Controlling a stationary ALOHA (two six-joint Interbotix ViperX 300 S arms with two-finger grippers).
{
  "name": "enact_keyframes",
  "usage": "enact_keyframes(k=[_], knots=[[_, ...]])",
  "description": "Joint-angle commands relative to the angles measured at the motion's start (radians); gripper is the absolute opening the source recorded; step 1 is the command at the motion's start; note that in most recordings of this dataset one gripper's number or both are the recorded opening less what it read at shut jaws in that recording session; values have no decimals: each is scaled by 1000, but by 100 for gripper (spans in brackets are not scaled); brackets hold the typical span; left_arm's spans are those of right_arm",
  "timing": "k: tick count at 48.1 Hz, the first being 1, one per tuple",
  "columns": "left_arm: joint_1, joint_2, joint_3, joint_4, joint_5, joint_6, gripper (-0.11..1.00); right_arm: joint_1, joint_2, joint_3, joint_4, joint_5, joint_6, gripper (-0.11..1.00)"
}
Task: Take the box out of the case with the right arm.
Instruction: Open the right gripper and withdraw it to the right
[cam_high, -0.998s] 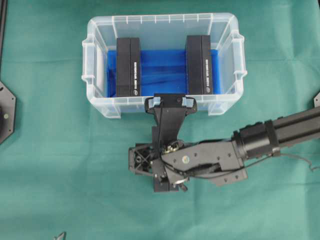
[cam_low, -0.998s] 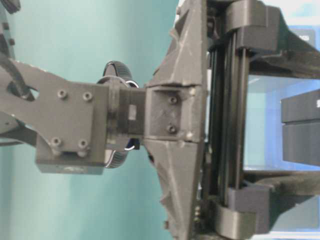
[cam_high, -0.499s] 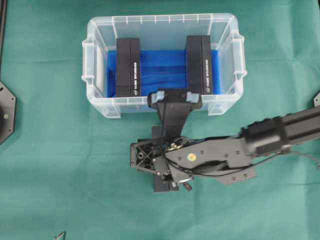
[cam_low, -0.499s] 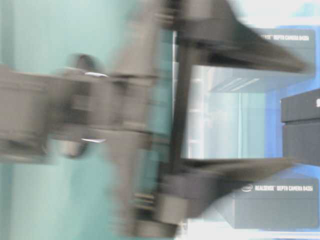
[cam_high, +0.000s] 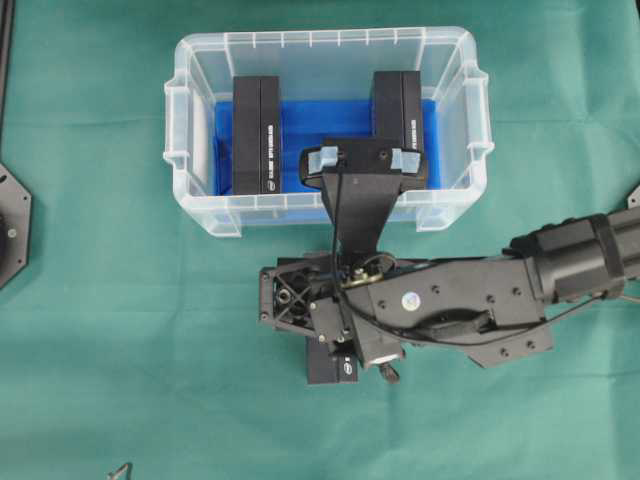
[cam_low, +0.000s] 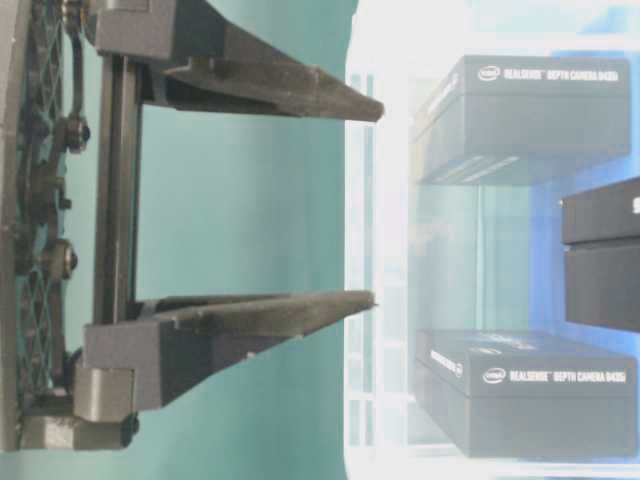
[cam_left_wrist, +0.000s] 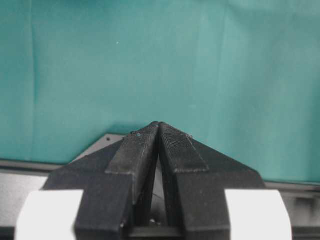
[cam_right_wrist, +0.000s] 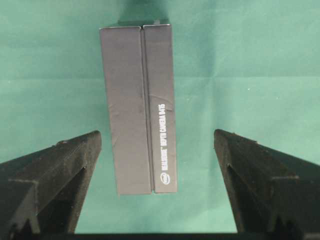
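The clear case (cam_high: 320, 38) with a blue sheet (cam_high: 310, 125) holds two black boxes on edge, one at the left (cam_high: 255, 135) and one at the right (cam_high: 398, 100). Another black box (cam_right_wrist: 140, 107) lies on the green cloth outside the case, partly under the right arm (cam_high: 560, 265) in the overhead view (cam_high: 330, 368). My right gripper (cam_right_wrist: 157, 133) hangs open above this box, one finger on each side, touching nothing. From table level its fingers (cam_low: 280, 315) stand wide apart just short of the case wall. My left gripper (cam_left_wrist: 159, 125) is shut on nothing, over bare cloth.
Green cloth (cam_high: 100, 330) covers the table around the case. The left arm's black base (cam_high: 12, 225) sits at the left edge. A small metal object (cam_high: 120, 470) lies at the bottom edge. The right arm's wrist mount (cam_high: 365, 160) overhangs the case's near wall.
The right arm has shifted toward the case, its wrist mount now over the near wall. At table level the gripper has drawn back in the picture. Its fingers stayed open.
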Motion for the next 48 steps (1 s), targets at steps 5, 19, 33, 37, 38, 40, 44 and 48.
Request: enact_keyframes(k=[5,19,33,37,38,40,44,48], knots=[[-3,6,-15,3,-5,2,0,0,-51,-11,8,43,-9,90],[-3,6,-15,2,-5,0,0,18,-164,104,34,84,-37,90],[-3,5,-15,3,-5,0,0,28,-374,396,38,-12,-35,90],[-3,2,-15,3,-5,0,0,34,-437,482,48,-41,-34,90],[-3,2,-15,3,-5,2,0,37,-453,503,51,-48,-32,90],[-3,2,-15,5,-5,2,0,43,-485,545,58,-54,-28,90],[-3,2,-15,5,-3,2,0,58,-560,629,75,-60,-8,90],[-3,3,-15,5,-3,2,0,78,-626,699,81,-60,26,90]])
